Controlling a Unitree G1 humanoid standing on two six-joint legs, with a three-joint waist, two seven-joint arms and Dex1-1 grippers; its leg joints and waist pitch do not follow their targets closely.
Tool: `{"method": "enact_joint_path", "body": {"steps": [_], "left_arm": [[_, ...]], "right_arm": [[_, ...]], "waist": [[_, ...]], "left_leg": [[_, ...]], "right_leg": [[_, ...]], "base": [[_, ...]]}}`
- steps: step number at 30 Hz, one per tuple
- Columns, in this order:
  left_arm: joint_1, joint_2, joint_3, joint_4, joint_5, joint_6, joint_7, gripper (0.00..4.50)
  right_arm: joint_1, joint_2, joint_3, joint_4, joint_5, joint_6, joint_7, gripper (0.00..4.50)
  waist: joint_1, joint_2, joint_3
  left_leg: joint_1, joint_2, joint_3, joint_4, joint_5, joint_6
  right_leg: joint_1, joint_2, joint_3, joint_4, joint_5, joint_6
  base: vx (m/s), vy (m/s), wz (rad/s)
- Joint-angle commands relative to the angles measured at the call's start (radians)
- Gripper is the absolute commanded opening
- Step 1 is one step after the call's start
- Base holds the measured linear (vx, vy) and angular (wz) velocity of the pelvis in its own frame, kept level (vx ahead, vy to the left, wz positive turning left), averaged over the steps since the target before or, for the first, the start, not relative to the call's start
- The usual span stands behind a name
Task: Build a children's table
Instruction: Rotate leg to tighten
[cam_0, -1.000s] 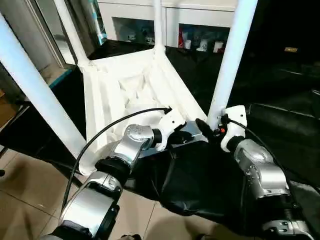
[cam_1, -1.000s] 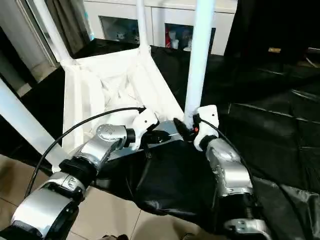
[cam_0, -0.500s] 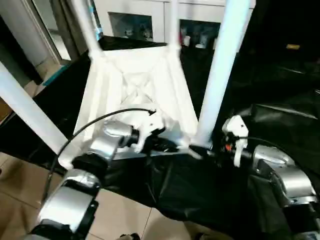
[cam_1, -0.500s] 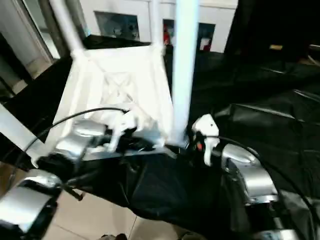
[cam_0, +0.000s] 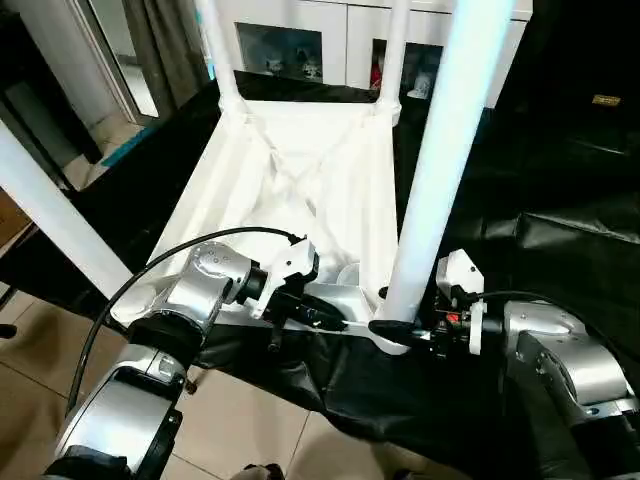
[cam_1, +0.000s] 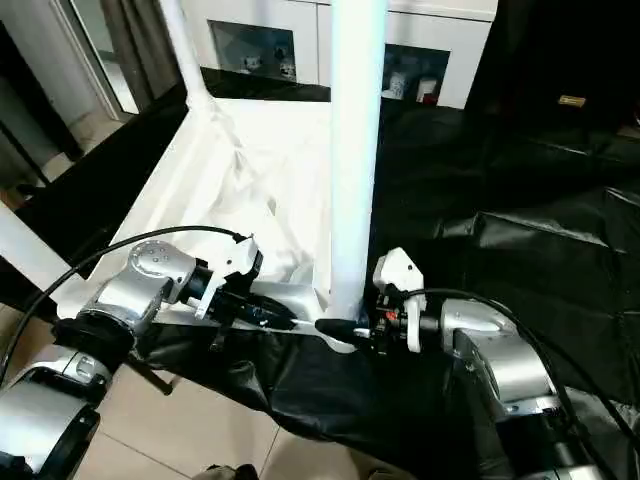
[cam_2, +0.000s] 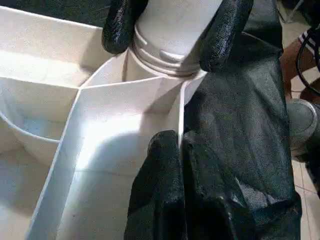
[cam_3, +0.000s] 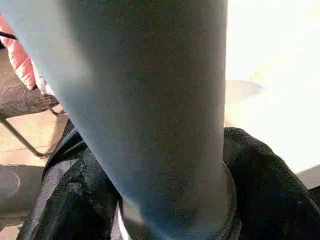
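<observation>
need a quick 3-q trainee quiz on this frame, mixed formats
1. True or false: the tabletop lies underside up.
2. The right pincer straddles: A) the near leg at its base, B) a screwdriver, C) a cup.
3. Fill in: the left pincer pinches the tabletop's ____.
Key: 1 true; 2 A; 3 rim.
</observation>
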Motion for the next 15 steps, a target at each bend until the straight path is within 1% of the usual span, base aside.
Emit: {"method": "enact_joint_path", "body": {"steps": [1,2,3,4,5,6,7,8,9,10,11,12,13,14,15], "left_arm": [[-0.002,-0.017,0.017,0.000,0.000,-0.003,0.083,0.00],[-0.005,-0.023,0.022,0.004,-0.001,-0.002,0.104,0.00],[-0.006,-0.026,0.025,0.006,-0.001,-0.002,0.115,0.00],[-0.018,-0.048,0.040,0.018,0.002,0.003,0.188,0.00],[-0.019,-0.052,0.041,0.020,0.004,0.003,0.198,0.00],[-0.033,-0.075,0.052,0.036,0.011,0.006,0.270,0.00],[-0.041,-0.090,0.057,0.046,0.015,0.009,0.311,0.00],[-0.042,-0.092,0.058,0.047,0.015,0.009,0.316,0.00],[-0.050,-0.111,0.063,0.057,0.017,0.012,0.358,0.00],[-0.062,-0.138,0.067,0.073,0.024,0.010,0.420,0.00],[-0.069,-0.156,0.071,0.083,0.027,0.009,0.461,0.00],[-0.073,-0.166,0.072,0.089,0.028,0.009,0.485,0.00],[-0.079,-0.188,0.075,0.097,0.030,0.012,0.528,0.00],[-0.085,-0.220,0.073,0.104,0.039,0.012,0.581,0.00],[-0.086,-0.229,0.072,0.105,0.042,0.012,0.595,0.00]], "right_arm": [[0.022,0.028,0.035,-0.017,0.014,0.019,-0.017,2.67],[0.023,0.039,0.031,-0.013,0.007,0.018,-0.039,2.65],[0.023,0.046,0.029,-0.010,0.004,0.017,-0.051,2.64],[0.014,0.091,0.013,0.025,-0.027,0.010,-0.148,2.64],[0.012,0.097,0.010,0.031,-0.032,0.008,-0.163,2.64],[0.001,0.139,-0.003,0.069,-0.060,-0.002,-0.252,2.64],[-0.005,0.164,-0.011,0.091,-0.075,-0.006,-0.303,2.64],[-0.006,0.168,-0.013,0.093,-0.076,-0.005,-0.310,2.64],[-0.014,0.198,-0.023,0.110,-0.084,0.007,-0.368,2.63],[-0.026,0.244,-0.036,0.131,-0.093,0.019,-0.447,2.63],[-0.034,0.271,-0.043,0.145,-0.099,0.023,-0.494,2.63],[-0.039,0.287,-0.047,0.152,-0.102,0.024,-0.520,2.63],[-0.050,0.320,-0.058,0.171,-0.106,0.025,-0.575,2.62],[-0.069,0.369,-0.068,0.200,-0.115,0.024,-0.644,2.62],[-0.074,0.383,-0.070,0.208,-0.118,0.023,-0.662,2.62]], "waist": [[0.001,-0.018,-0.061],[0.000,-0.018,-0.061],[0.001,-0.021,-0.059],[0.001,-0.021,-0.058],[-0.001,-0.020,-0.057],[-0.005,-0.021,-0.056],[-0.013,-0.022,-0.053],[-0.016,-0.023,-0.053],[-0.023,-0.024,-0.051],[-0.028,-0.022,-0.050],[-0.028,-0.022,-0.050],[-0.032,-0.022,-0.052],[-0.032,-0.023,-0.050],[-0.035,-0.022,-0.050],[-0.039,-0.021,-0.050]], "left_leg": [[0.032,0.032,-0.013,-0.058,-0.181,0.119],[0.031,0.033,-0.013,-0.058,-0.184,0.117],[0.031,0.032,-0.012,-0.059,-0.197,0.110],[0.031,0.032,-0.013,-0.061,-0.210,0.101],[0.032,0.031,-0.012,-0.062,-0.221,0.094],[0.032,0.030,-0.014,-0.065,-0.254,0.074],[0.032,0.029,-0.018,-0.071,-0.289,0.049],[0.033,0.028,-0.020,-0.073,-0.304,0.039],[0.031,0.027,-0.022,-0.076,-0.320,0.027],[0.031,0.026,-0.022,-0.077,-0.330,0.019],[0.031,0.026,-0.022,-0.077,-0.330,0.019],[0.037,0.024,-0.023,-0.076,-0.357,0.006],[0.036,0.024,-0.024,-0.078,-0.357,0.007],[0.034,0.024,-0.024,-0.079,-0.357,0.007],[0.033,0.023,-0.024,-0.080,-0.361,0.002]], "right_leg": [[0.044,-0.006,0.002,-0.038,-0.060,-0.288],[0.044,-0.007,0.002,-0.038,-0.068,-0.286],[0.042,-0.007,0.003,-0.041,-0.095,-0.281],[0.041,-0.007,0.003,-0.044,-0.129,-0.272],[0.037,-0.007,0.004,-0.046,-0.147,-0.269],[0.036,-0.008,0.004,-0.052,-0.203,-0.255],[0.034,-0.009,0.003,-0.058,-0.266,-0.236],[0.035,-0.009,0.003,-0.060,-0.291,-0.225],[0.035,-0.008,0.004,-0.063,-0.316,-0.209],[0.030,-0.007,0.005,-0.066,-0.332,-0.197],[0.030,-0.007,0.005,-0.066,-0.332,-0.197],[0.025,-0.006,0.004,-0.072,-0.365,-0.178],[0.025,-0.006,0.006,-0.074,-0.365,-0.172],[0.025,-0.005,0.006,-0.073,-0.364,-0.171],[0.022,-0.005,0.005,-0.074,-0.370,-0.165]], "base": [[0.000,0.000,0.00],[0.000,0.000,0.00],[0.000,0.000,0.00],[0.000,0.000,0.00],[0.000,0.000,0.00],[0.000,0.000,0.00],[0.000,0.000,0.00],[0.000,0.000,0.00],[0.000,0.000,0.00],[0.000,0.000,0.00],[0.000,0.000,0.00],[0.000,0.000,0.00],[0.000,0.000,0.00],[0.000,0.000,0.00],[0.000,0.000,0.00]]}}
